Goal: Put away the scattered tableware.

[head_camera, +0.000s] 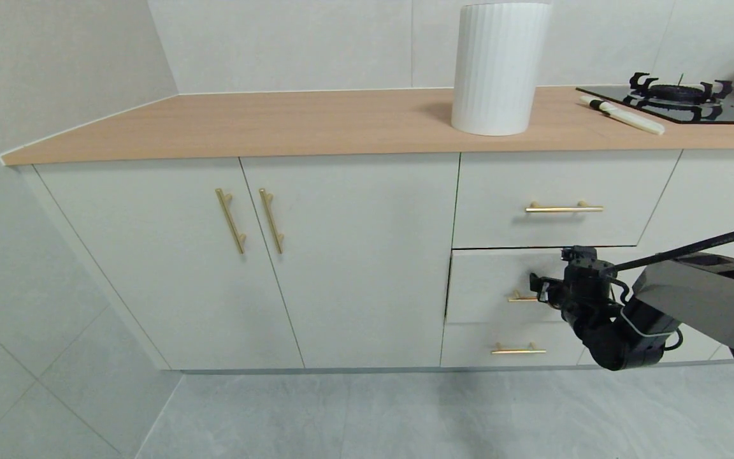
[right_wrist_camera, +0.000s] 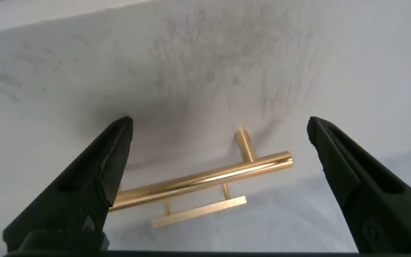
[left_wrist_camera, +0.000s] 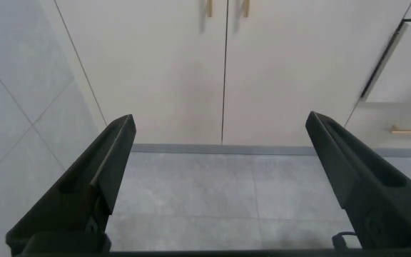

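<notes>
My right claw (head_camera: 542, 290) gapes wide and empty just before the white middle drawer's (head_camera: 488, 280) slim brass bar handle (right_wrist_camera: 205, 178); the cream-handled utensil (head_camera: 622, 115), a knife I think, lies on the wooden tabletop (head_camera: 278, 124); light, stiff, slippery, so I'd pinch it mid-handle.
</notes>
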